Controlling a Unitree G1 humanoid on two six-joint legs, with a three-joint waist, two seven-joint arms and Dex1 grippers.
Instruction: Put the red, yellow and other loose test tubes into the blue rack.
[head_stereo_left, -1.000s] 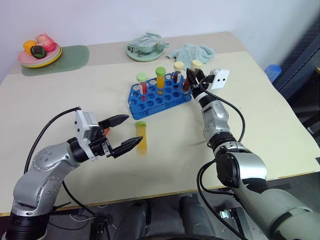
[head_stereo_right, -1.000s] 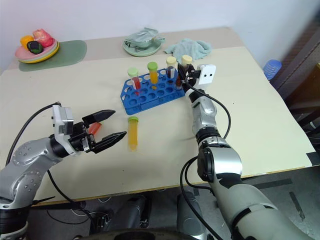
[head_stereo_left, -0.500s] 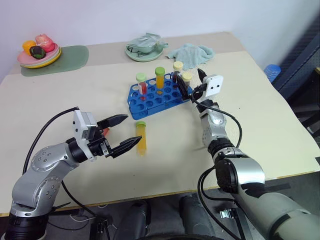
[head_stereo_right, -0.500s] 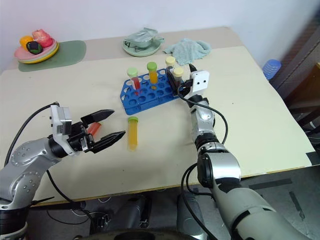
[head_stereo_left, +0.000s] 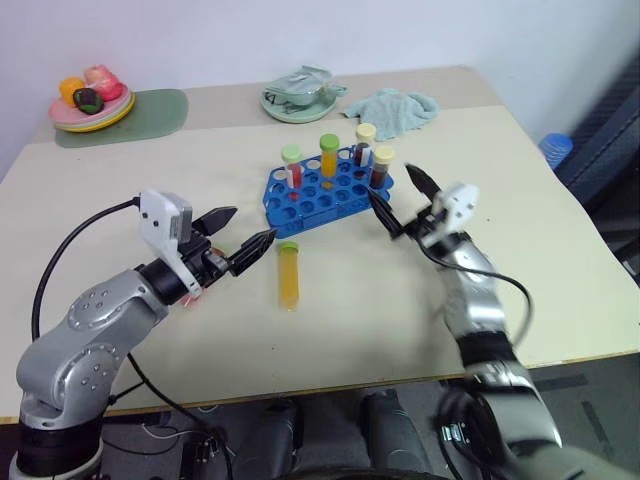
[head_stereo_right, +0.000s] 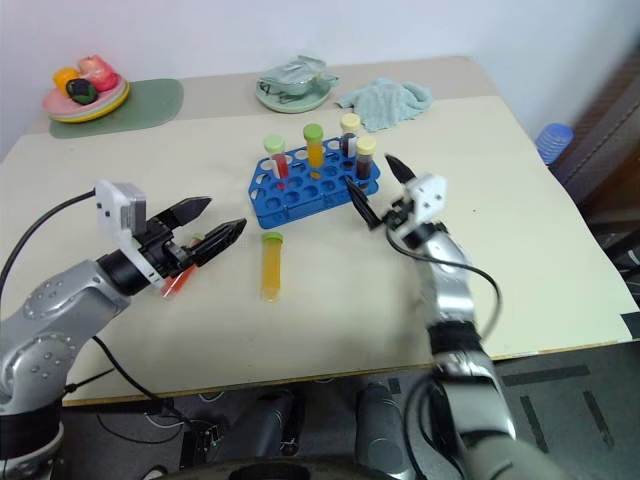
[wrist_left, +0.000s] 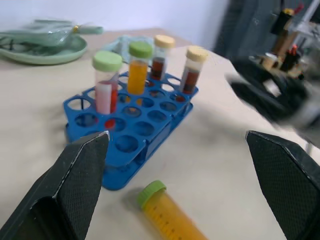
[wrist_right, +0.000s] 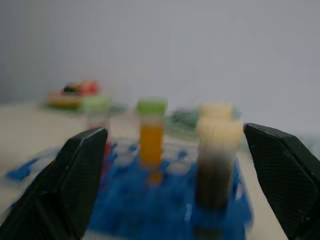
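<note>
The blue rack (head_stereo_left: 318, 192) stands mid-table holding several upright tubes: a green-capped red one (head_stereo_left: 291, 166), a green-capped orange one (head_stereo_left: 328, 157) and two cream-capped dark ones (head_stereo_left: 365, 141) (head_stereo_left: 383, 166). A yellow tube (head_stereo_left: 288, 276) with a green cap lies loose in front of the rack. My left gripper (head_stereo_left: 253, 225) hovers open to the left of it, empty. The tip of a red tube (head_stereo_right: 175, 284) peeks out beneath that hand. My right gripper (head_stereo_left: 391, 182) is open and empty, just right of the rack's near corner.
At the back left, a plate of toy food (head_stereo_left: 90, 100) sits on a green mat (head_stereo_left: 155, 108). A green bowl (head_stereo_left: 300, 95) and a teal cloth (head_stereo_left: 402, 106) lie behind the rack. A blue object (head_stereo_left: 556, 148) is off the table's right edge.
My right gripper let go of the cream-capped dark tube, which now stands in the rack, opened, and drew back toward me. My left gripper rose slightly and turned.
</note>
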